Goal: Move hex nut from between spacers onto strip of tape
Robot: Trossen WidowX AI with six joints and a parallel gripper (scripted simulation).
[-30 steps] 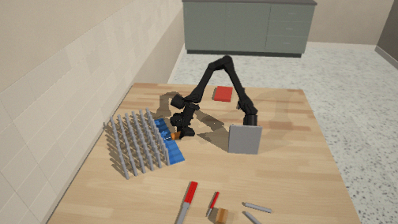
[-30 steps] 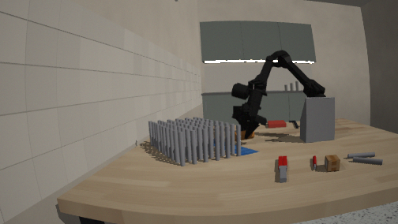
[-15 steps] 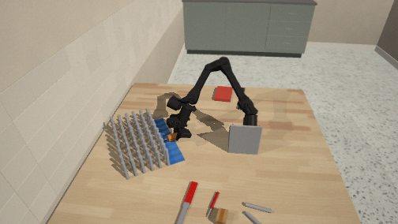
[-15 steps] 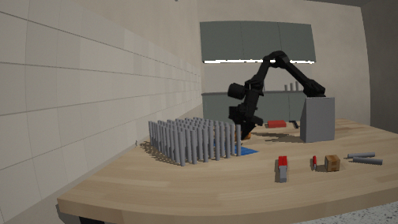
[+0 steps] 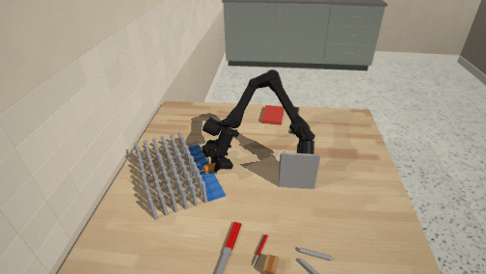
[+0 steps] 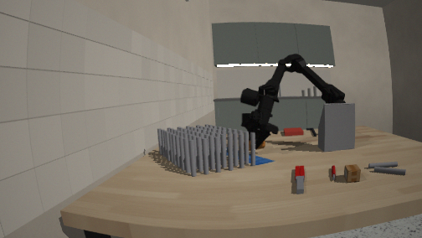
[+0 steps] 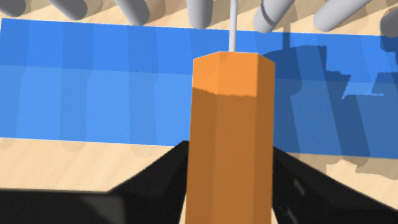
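The hook pick [image 7: 232,135] is clamped in the part-closed gripper [image 7: 231,175], shaft aimed over the strip of tape [image 7: 95,85] toward the spacers [image 5: 166,171] at frame top. The hex nut is hidden; reaching between rows is next.

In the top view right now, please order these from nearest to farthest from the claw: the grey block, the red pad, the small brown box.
Measured from the claw, which is shut on the pick handle:
1. Grey block, to its right, by the arm's base.
2. Red pad, beyond it at the table's far side.
3. Brown box, at the near edge.
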